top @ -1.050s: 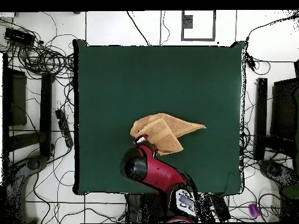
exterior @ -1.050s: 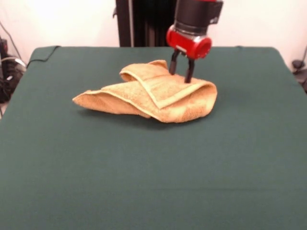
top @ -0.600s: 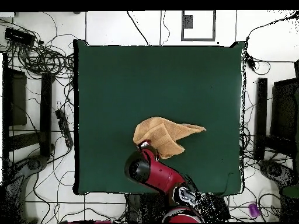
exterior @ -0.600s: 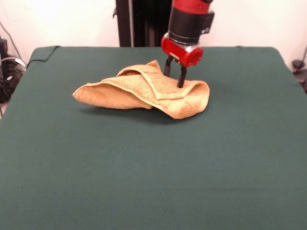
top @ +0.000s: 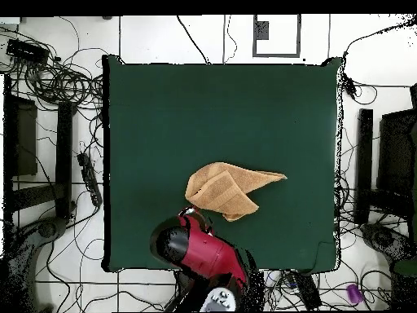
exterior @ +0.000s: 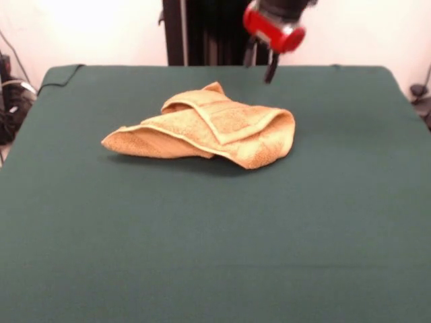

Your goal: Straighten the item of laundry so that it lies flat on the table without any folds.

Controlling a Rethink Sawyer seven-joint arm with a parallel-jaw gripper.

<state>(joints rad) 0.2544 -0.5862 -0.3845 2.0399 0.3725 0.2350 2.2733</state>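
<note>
The towel (exterior: 205,128) lay crumpled near the middle of the green surface (exterior: 215,242), a little toward its far side in the front view. One flap was folded across the top, a border band ran diagonally over the heap, and a tapered corner trailed out to one side. The end effector (exterior: 261,66) hung above and beyond the towel, clear of the cloth, its two dark fingers parted and holding nothing. Judged from this, the flattening was far from done: every fold remained to be opened.
</note>
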